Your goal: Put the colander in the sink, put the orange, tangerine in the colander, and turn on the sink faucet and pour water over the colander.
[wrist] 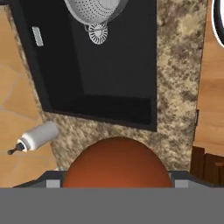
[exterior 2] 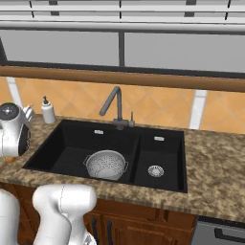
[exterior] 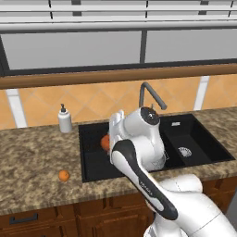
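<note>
My gripper is shut on the orange, a big round fruit that sits between the fingertips in the hand view. In the left base view the orange hangs with the gripper above the left part of the black sink. The silvery colander stands upright in the sink's larger basin, apart from the gripper; the hand view has the colander at its top. The smaller tangerine lies on the counter left of the sink. The dark faucet stands behind the basins. No water is in view.
A white soap dispenser stands on the speckled counter at the sink's back left corner. The smaller basin with its silver drain lies to the right. A wooden ledge and window run behind; cabinet fronts sit below the counter edge.
</note>
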